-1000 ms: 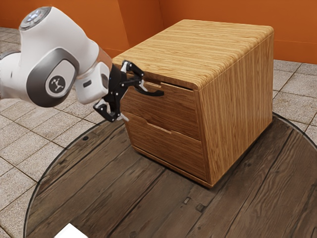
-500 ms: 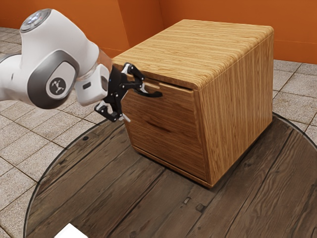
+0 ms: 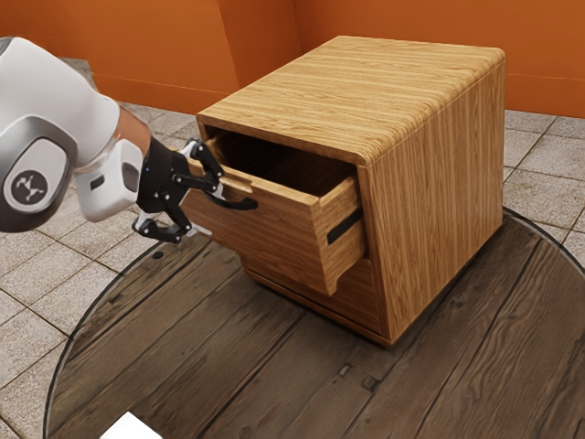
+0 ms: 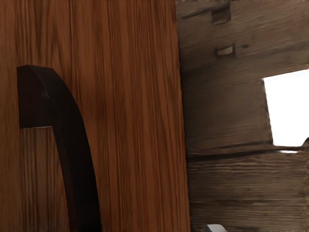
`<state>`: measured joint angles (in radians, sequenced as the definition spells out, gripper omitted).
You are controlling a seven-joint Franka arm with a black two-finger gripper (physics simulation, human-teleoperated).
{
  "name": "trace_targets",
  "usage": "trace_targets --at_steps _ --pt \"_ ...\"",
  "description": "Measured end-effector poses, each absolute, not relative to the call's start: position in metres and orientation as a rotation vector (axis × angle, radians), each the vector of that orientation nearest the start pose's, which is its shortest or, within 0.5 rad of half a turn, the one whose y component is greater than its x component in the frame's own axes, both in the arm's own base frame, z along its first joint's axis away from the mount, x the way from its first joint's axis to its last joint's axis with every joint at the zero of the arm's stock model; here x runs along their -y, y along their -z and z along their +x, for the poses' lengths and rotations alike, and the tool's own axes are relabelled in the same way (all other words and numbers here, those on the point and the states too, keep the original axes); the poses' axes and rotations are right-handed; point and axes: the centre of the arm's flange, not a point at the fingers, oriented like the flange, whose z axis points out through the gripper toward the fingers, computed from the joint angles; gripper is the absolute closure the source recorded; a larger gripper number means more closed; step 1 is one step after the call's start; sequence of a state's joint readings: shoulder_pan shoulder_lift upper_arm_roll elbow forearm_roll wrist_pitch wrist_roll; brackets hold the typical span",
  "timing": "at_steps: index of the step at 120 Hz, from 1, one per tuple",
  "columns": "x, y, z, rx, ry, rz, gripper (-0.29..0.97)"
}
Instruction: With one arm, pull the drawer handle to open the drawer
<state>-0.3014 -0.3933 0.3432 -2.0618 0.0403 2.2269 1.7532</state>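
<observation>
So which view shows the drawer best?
The exterior view: the whole drawer shows, pulled partway out of the cabinet, with its side and inside visible. The wrist view gives a close-up of its front panel and dark handle.

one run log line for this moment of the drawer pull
gripper: open, fingers straddling drawer handle | top drawer: partly open | cabinet: upright on the floor

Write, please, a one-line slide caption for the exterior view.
Franka gripper at the dark handle of a wooden cabinet's top drawer, drawn partly out, on a round plank table.
</observation>
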Motion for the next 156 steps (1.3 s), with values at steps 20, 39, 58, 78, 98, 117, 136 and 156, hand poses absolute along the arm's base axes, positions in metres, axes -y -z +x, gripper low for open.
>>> trace_targets --at_steps 20,39,58,78,98,117,136,156 --pt "-0.057 -0.641 0.461 -2.049 0.567 -1.791 0.45" --pt "-0.059 -0.643 0.442 -2.039 0.584 -1.785 0.53" --pt "-0.060 -0.645 0.420 -2.020 0.585 -1.778 0.65" --pt "-0.060 -0.643 0.413 -2.017 0.582 -1.779 0.59" --pt "-0.061 -0.641 0.407 -2.019 0.578 -1.777 0.58" --pt "-0.060 -0.641 0.393 -2.010 0.571 -1.777 0.59" --pt "-0.062 -0.635 0.384 -2.012 0.558 -1.787 0.37" --pt "-0.061 -0.636 0.371 -2.007 0.531 -1.777 0.39"
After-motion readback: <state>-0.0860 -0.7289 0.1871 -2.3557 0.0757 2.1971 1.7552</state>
